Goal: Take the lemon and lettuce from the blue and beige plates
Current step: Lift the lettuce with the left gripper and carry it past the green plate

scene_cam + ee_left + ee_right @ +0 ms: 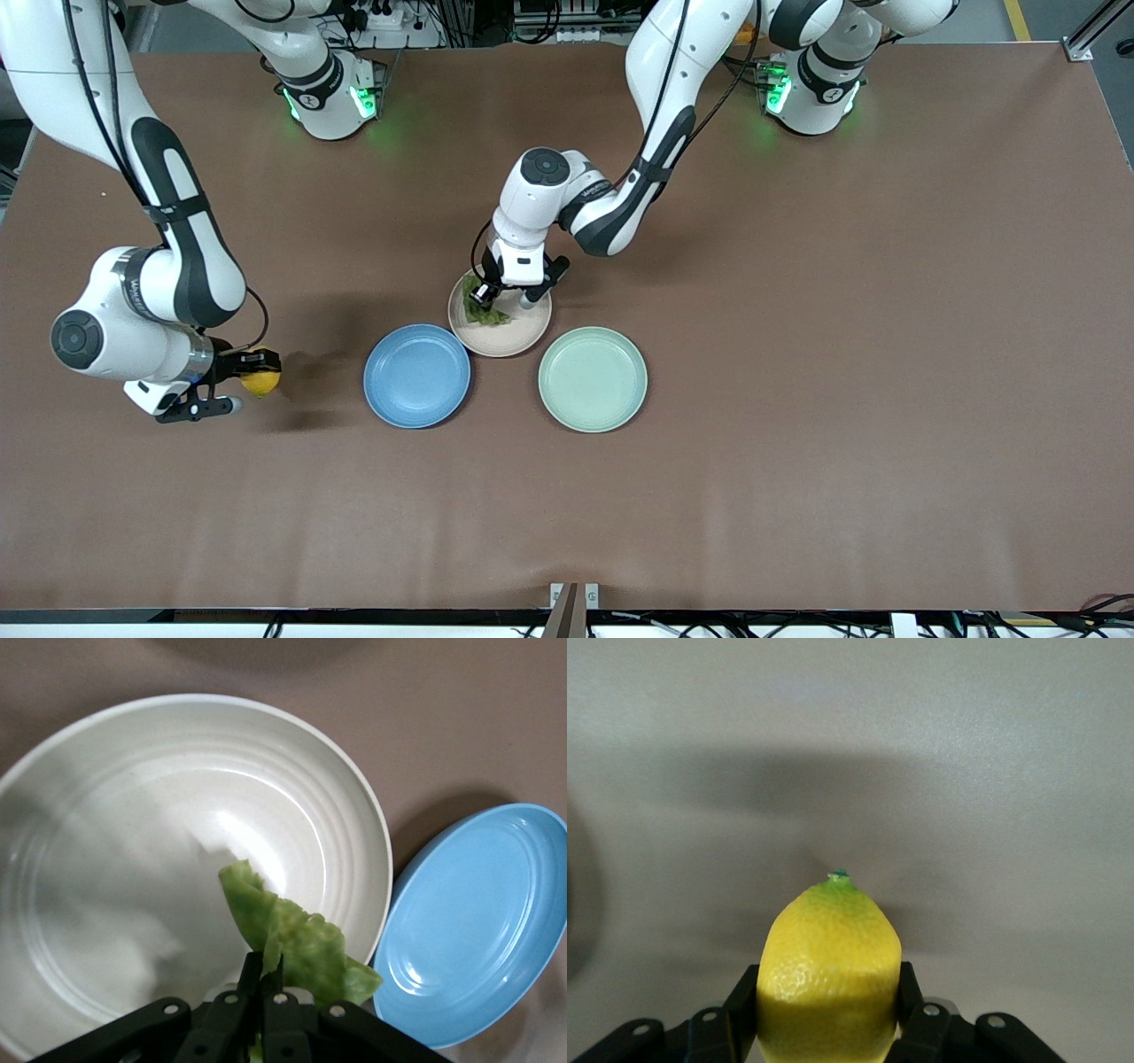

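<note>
The left gripper (490, 297) is down over the beige plate (523, 337), its fingers pinched together on the lettuce (485, 312). In the left wrist view the closed fingertips (262, 979) bite only the near edge of the leaf (297, 943), and the rest fans out free above the plate's (106, 815) inner surface. The plate sits around the middle of the table (797, 487), touching or nearly touching the blue plate (416, 375), which lies a little nearer the front camera and toward the right arm's end.

The right gripper (244, 372) is clamped on the lemon (260, 379) and holds it over bare table near the right arm's end, well apart from the blue plate. The right wrist view shows the fingers (912, 1001) pressing both flanks of the fruit (830, 970), its green tip pointing away. That arm is still moving with its half of the job done.

The step in hand looks like lifting the lettuce clear. Doing it well means rising straight up and slowly: the leaf is thin and held by a small margin, so a jerk or sideways sweep could tear it or pull it out of the pinch. The gripper should keep its closure unchanged while the leaf clears the raised rim. A drooping edge could drag on the rim and shift the light plate against the blue plate (478, 921), so height should come before any travel. The mint-green plate (593, 379) beside the beige one plays no part.
</note>
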You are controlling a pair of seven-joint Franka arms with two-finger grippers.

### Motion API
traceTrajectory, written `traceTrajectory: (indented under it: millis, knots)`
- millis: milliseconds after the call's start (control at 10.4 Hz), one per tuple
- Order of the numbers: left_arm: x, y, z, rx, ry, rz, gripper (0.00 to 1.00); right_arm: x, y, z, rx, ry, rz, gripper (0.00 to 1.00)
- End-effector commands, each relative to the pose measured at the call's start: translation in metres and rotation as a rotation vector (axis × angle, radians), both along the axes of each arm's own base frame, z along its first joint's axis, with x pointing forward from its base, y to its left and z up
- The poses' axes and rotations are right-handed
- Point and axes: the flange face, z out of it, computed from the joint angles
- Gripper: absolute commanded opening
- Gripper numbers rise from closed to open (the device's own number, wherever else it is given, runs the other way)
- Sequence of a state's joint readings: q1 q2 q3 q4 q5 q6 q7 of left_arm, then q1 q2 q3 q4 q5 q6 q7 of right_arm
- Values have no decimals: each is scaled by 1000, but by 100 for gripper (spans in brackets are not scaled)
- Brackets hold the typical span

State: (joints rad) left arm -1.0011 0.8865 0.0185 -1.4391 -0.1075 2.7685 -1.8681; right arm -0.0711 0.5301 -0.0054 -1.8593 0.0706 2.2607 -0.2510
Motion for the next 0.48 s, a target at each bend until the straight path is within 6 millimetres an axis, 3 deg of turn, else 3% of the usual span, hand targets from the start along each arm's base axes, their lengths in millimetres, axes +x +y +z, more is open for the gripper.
traceTrajectory:
  millis: [0,386]
  knots:
    - [-2,5,17,45,22,2,0,-8,-8,1,-6,-14,5,18]
    - [11,18,55,102,71,18,0,-11,-14,-9,-13,-26,-17,18]
